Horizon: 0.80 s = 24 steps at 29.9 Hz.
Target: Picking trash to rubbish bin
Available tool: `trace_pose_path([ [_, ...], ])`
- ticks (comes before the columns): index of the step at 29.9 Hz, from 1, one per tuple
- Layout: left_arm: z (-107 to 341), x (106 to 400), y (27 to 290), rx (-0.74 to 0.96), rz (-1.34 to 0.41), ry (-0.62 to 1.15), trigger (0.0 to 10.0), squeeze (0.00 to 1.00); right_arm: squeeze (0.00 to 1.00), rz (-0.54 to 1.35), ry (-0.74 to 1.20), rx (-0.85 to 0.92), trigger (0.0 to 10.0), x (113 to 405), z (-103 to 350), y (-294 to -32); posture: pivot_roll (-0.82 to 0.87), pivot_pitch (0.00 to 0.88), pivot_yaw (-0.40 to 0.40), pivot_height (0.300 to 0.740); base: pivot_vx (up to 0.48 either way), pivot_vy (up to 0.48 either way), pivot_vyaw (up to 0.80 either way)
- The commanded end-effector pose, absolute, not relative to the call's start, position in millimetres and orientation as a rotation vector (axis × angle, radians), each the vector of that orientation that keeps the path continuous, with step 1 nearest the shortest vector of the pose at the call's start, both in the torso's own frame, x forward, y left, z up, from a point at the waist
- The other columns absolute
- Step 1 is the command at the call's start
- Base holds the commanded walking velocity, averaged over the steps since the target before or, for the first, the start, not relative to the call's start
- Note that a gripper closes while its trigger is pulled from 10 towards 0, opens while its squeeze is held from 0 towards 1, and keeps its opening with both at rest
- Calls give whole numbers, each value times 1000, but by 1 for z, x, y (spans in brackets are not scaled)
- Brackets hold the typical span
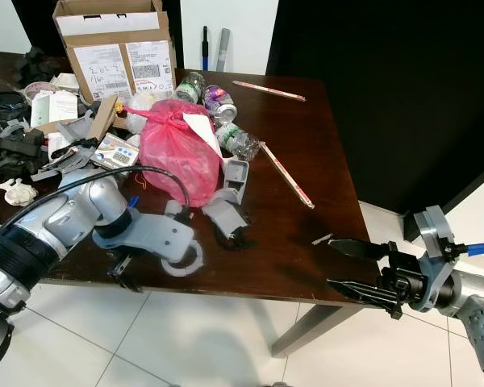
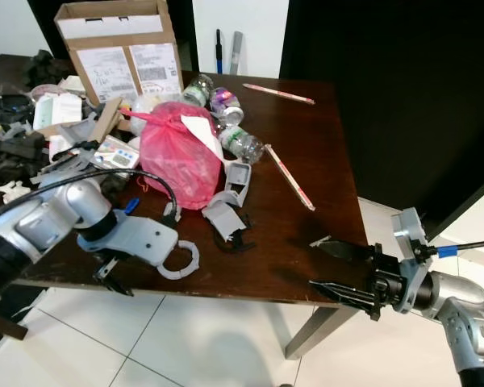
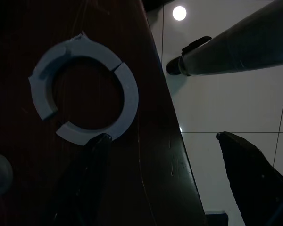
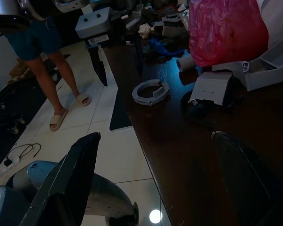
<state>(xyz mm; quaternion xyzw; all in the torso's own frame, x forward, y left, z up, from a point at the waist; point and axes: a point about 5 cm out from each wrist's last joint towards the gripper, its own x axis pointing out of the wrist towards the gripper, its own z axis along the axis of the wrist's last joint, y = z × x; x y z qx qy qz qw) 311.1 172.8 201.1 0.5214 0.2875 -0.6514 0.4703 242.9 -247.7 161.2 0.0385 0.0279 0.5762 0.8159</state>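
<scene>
Trash ring [image 1: 183, 260] on the counter [image 1: 306, 234] edge, not yet picked up.

Grey and broken into an open circle, the ring lies at the near edge of the counter, just ahead of the left end effector [image 1: 123, 274], whose two black fingers [image 3: 92, 155] are spread apart and hold nothing; one fingertip sits right beside the ring's rim, the other hangs out past the edge over the tiled floor [image 1: 185, 339]. The right end effector [image 1: 351, 266], well apart from the ring at the counter's near corner, is likewise released and empty. Beyond the left end effector rest a knotted pink bag [image 1: 173, 149], grey plastic pieces [image 1: 226, 211] and plastic bottles [image 1: 218, 101] (no rubbish bin can be made out). The task looks barely begun: nothing grasped, everything left to carry.
</scene>
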Motion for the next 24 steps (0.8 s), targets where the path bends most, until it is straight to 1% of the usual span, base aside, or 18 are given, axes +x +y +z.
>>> trace_pose_path([
  [1,201,311,163,1299,-1632,663,10000,0,0,1237,80,85,10000,240,158,-247,-22,147,-38,740,0,0,0],
  [4,200,312,162,1304,-1631,659,10000,0,0,1238,79,85,10000,240,158,-247,-22,148,-37,740,0,0,0],
  [6,197,316,159,1345,-1610,652,10000,0,0,1240,80,85,10000,240,158,-246,-21,150,-37,740,0,0,0],
  [11,193,317,152,1362,-1625,641,10000,0,0,1245,80,87,10000,240,158,-245,-23,154,-34,740,0,0,0],
  [18,188,315,152,1380,-1636,659,10000,0,0,1246,80,90,10000,239,158,-245,-27,158,-30,740,0,0,0],
  [24,175,312,149,1431,-1668,661,10000,0,0,1247,79,99,10000,236,157,-245,-31,165,-26,740,0,0,0],
])
